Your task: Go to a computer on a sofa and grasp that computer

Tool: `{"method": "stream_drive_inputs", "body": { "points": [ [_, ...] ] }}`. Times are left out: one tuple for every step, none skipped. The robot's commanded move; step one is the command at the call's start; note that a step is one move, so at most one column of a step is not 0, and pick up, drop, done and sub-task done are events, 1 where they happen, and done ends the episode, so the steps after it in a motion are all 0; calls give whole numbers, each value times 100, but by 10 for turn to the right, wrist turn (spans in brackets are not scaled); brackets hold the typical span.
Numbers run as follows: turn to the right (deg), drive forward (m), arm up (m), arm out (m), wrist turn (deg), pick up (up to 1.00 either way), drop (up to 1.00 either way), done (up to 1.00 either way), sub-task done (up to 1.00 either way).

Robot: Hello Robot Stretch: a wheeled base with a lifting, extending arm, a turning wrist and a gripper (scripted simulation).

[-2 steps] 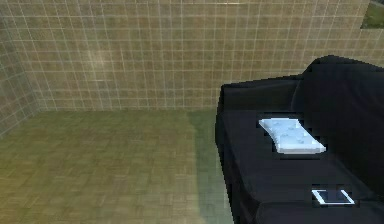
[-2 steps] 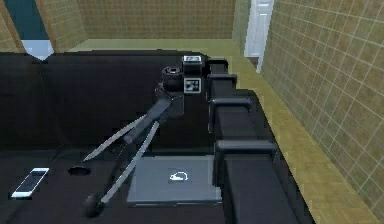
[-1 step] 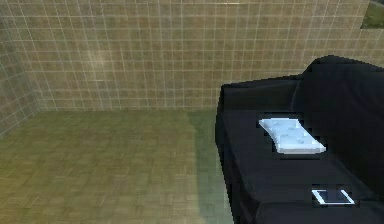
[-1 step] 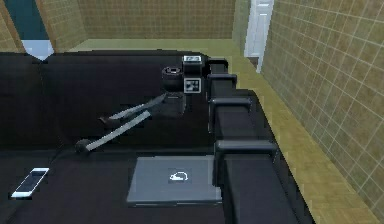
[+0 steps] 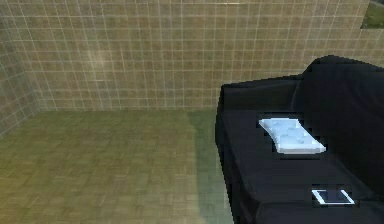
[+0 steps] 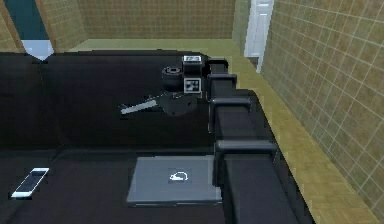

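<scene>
A closed grey computer (image 6: 175, 181) with a round mark on its lid lies flat on the black sofa (image 6: 90, 130), near the arm side view's bottom edge. My gripper (image 6: 128, 108) hangs over the sofa's seat, up and to the left of the computer, at the end of the dark arm (image 6: 232, 130). Its thin fingers (image 6: 143, 103) point left with just bare black cushion behind them, so it holds nothing. In the forward view the sofa (image 5: 262, 172) stands at the right.
A white phone (image 6: 30, 182) lies on the seat left of the computer; it shows too as a phone (image 5: 332, 196) in the forward view. A pale crumpled cushion (image 5: 292, 135) lies farther along the seat. Tiled walls enclose bare floor (image 5: 110, 160). A white door (image 6: 260, 30) stands beyond the sofa.
</scene>
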Motion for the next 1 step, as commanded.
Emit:
{"method": "stream_drive_inputs", "body": {
  "points": [
    [0,0,0,0,270,0,0,0,0]
  ]
}}
